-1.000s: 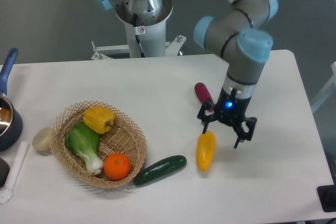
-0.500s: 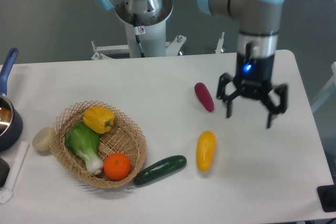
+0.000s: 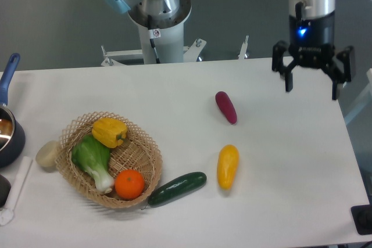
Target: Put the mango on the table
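Gripper (image 3: 312,87) has risen and swung off toward the table's (image 3: 174,91) far right edge, jaws apart, nothing held.
Mango (image 3: 228,166) lies on the table well down-left of it, between cucumber (image 3: 177,188) and purple vegetable (image 3: 226,107).

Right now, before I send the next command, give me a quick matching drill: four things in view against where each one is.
Things:
1. mango
2. orange
3. purple vegetable
4. claw

Places:
A. inside the wicker basket
B. in the air above the table's far right corner, open and empty
C. flat on the table, just right of the cucumber
D. on the table, farther back than the mango

Pairs: 1-C, 2-A, 3-D, 4-B
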You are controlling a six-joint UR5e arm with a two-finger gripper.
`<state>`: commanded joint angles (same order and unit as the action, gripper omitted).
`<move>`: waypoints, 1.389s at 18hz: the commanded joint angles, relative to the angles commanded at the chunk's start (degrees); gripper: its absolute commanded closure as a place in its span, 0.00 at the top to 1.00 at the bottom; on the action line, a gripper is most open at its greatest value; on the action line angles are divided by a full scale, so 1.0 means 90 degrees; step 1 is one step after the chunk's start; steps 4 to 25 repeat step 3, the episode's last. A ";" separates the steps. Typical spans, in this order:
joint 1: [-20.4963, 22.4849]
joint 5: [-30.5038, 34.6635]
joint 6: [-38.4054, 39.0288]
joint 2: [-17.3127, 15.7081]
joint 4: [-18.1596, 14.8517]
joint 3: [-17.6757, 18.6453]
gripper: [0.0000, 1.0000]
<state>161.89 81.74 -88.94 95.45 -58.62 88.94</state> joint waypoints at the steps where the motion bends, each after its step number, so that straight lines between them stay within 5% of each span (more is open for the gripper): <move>1: 0.0049 0.0000 -0.0020 -0.0029 0.0000 0.0010 1.00; 25: 0.0069 0.0000 -0.0020 -0.0030 -0.0020 0.0001 1.00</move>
